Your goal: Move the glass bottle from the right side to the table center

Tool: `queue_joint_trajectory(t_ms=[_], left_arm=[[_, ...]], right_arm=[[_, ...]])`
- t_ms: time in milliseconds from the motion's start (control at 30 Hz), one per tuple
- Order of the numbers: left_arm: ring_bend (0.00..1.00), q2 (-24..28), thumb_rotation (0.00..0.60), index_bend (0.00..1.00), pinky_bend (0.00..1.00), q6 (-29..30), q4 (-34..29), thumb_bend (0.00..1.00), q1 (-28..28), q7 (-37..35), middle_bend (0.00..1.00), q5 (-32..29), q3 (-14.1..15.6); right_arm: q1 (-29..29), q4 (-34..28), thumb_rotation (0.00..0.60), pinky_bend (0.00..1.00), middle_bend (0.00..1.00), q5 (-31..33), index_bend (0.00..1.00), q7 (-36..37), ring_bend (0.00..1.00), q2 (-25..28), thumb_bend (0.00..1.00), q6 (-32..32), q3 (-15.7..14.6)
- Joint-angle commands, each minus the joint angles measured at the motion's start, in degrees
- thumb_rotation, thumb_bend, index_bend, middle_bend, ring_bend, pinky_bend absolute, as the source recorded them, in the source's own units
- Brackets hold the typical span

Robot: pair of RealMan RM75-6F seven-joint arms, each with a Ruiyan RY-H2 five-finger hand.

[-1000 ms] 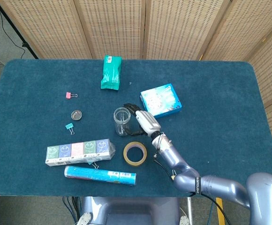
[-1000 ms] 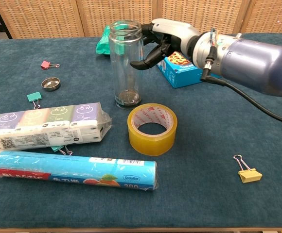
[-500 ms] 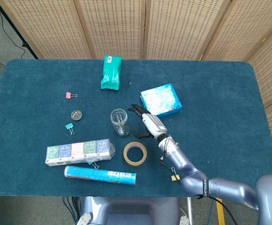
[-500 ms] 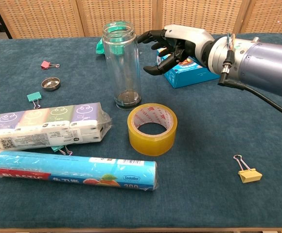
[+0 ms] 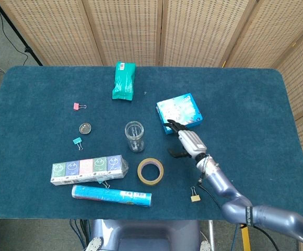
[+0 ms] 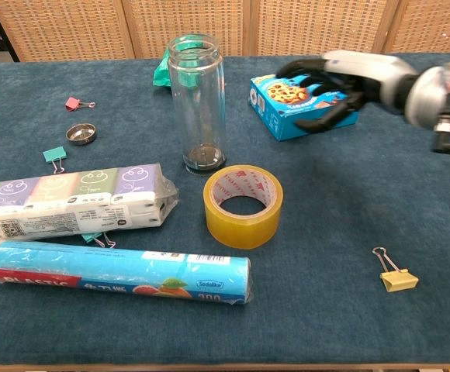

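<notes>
The clear glass bottle [image 5: 134,136] [image 6: 199,102] stands upright and lidless near the table's middle, with nothing touching it. My right hand [image 5: 185,140] [image 6: 341,80] hovers well to the bottle's right, in front of the blue cookie box, its fingers apart and empty. A small round metal lid [image 5: 85,128] [image 6: 81,133] lies on the cloth to the bottle's left. Only a fingertip of my left hand shows, at the head view's left edge.
A blue cookie box [image 5: 179,112] [image 6: 299,106] lies behind the right hand. A yellow tape roll [image 5: 150,171] [image 6: 243,205] sits just in front of the bottle. A tissue pack [image 6: 70,202], a plastic-wrap roll [image 6: 116,273], a green pouch [image 5: 124,80] and binder clips [image 6: 396,274] lie around.
My right hand has let go of the bottle and pulled away to the right, its fingers spreading. The bottle stays standing where it was set.
</notes>
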Motion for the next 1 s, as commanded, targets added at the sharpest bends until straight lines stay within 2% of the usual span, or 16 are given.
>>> queue_joint_trajectory(t_ms=[33, 133, 233, 300, 467, 633, 733, 900, 1000], left_arm=[[0.0, -0.3, 0.6, 0.0, 0.0, -1.2, -0.5, 0.0, -0.7, 1.3, 0.0, -0.7, -0.2], [0.0, -1.0, 0.6, 0.0, 0.0, -2.8, -1.1, 0.0, -1.6, 3.6, 0.0, -2.0, -0.7], [0.0, -1.8, 0.6, 0.0, 0.0, -5.2, -2.0, 0.0, -2.9, 7.0, 0.0, -3.5, -1.2], [0.0, -2.3, 0.6, 0.0, 0.0, -6.9, -2.5, 0.0, -4.0, 8.8, 0.0, -4.6, -1.6], [0.0, -5.3, 0.6, 0.0, 0.0, -12.3, -1.5, 0.0, -8.7, 15.5, 0.0, -8.7, -4.4], [0.0, -11.0, 0.6, 0.01, 0.0, -18.6, 4.6, 0.05, -16.0, 19.4, 0.0, -11.5, -8.1], [0.0, -14.1, 0.6, 0.1, 0.0, -22.9, 7.8, 0.13, -20.3, 18.9, 0.0, -11.9, -9.5], [0.0, -19.6, 0.6, 0.31, 0.0, -29.3, 13.4, 0.27, -26.5, 19.7, 0.0, -13.4, -11.0], [0.0, -23.5, 0.6, 0.35, 0.0, -34.0, 17.1, 0.3, -30.2, 23.3, 0.0, -17.1, -11.8]], right_arm=[[-5.5, -2.4, 0.6, 0.01, 0.01, -5.1, 0.08, -1.3, 0.0, 6.3, 0.42, 4.9, -4.7], [-9.9, -0.7, 0.6, 0.0, 0.0, -9.1, 0.04, -4.2, 0.0, 10.5, 0.4, 10.2, -8.5], [-14.4, 1.8, 0.6, 0.0, 0.0, -10.9, 0.0, -8.2, 0.0, 13.1, 0.28, 15.4, -11.4], [-17.0, 2.6, 0.6, 0.0, 0.0, -10.7, 0.0, -8.2, 0.0, 14.4, 0.22, 17.7, -12.5], [-24.6, 6.9, 0.6, 0.0, 0.0, -11.2, 0.0, -5.6, 0.0, 16.0, 0.21, 25.3, -14.5], [-30.3, 9.9, 0.6, 0.0, 0.0, -13.5, 0.0, -3.3, 0.0, 14.7, 0.2, 32.5, -15.2], [-32.2, 10.3, 0.6, 0.0, 0.0, -15.0, 0.0, -2.3, 0.0, 14.2, 0.2, 35.6, -14.9], [-32.5, 10.6, 0.6, 0.0, 0.0, -17.2, 0.0, -1.7, 0.0, 14.6, 0.2, 36.3, -14.2], [-32.5, 10.7, 0.6, 0.0, 0.0, -17.7, 0.0, -0.9, 0.0, 14.8, 0.2, 35.7, -13.8]])
